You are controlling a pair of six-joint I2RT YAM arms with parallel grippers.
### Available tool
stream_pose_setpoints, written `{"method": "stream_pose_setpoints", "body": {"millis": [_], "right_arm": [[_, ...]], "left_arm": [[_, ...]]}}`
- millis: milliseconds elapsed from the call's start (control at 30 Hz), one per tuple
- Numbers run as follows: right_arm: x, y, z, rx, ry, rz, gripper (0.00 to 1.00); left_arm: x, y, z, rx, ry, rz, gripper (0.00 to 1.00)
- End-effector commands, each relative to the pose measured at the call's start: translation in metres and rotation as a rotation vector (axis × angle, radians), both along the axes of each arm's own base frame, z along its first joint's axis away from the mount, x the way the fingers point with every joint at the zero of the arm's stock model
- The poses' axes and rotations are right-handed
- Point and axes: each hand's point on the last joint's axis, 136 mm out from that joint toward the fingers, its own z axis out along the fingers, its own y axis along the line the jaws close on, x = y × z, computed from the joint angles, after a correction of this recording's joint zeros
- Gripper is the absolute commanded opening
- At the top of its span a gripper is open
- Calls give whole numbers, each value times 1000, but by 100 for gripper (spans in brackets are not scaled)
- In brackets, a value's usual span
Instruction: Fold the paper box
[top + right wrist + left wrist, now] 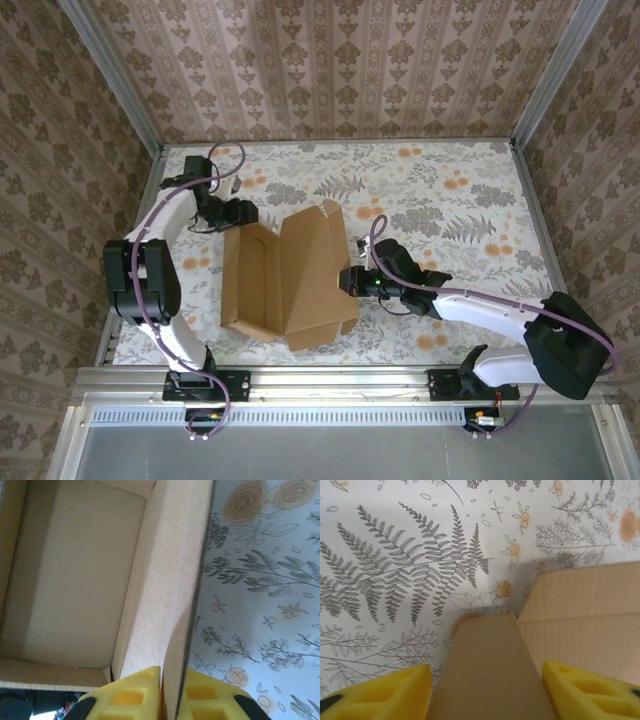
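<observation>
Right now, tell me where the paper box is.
In the top view the paper box sits centrally on the table, the left gripper at its far-left corner and the right gripper pinching its right wall.

Overhead view far; wrist views close; all share paper box (290, 272)

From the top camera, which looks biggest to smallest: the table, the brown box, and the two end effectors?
1. The table.
2. The paper box.
3. The left end effector and right end effector look about the same size, so they tie.
</observation>
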Motion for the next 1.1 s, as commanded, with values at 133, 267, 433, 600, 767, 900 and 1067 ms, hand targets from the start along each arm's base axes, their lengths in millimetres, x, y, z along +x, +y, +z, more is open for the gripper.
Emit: {"method": "stream_pose_setpoints", "body": {"millis": [133,267,433,600,767,900,1067], "right_arm": [[-1,-44,18,-239,-28,-17,6],[3,-64,35,-319,-41,13,5],[7,-80,56,-448,-62,89,5],[14,-76,86,-533,-144,208,3],[23,-74,105,-625,-214,324,1],[30,-72,105,-702,-203,404,1],[29,-67,110,-743,-252,491,3]], "left_arm": [[-3,-16,25,-106,-94,-46,86],[-3,-24,64,-199,-245,-95,90],[-9,-43,123,-383,-446,-172,91],[-22,-64,139,-414,-535,-299,88],[-22,-67,141,-338,-626,-340,86],[-20,-73,147,-306,-665,-412,81],[-25,-91,135,-262,-646,-546,78]]}}
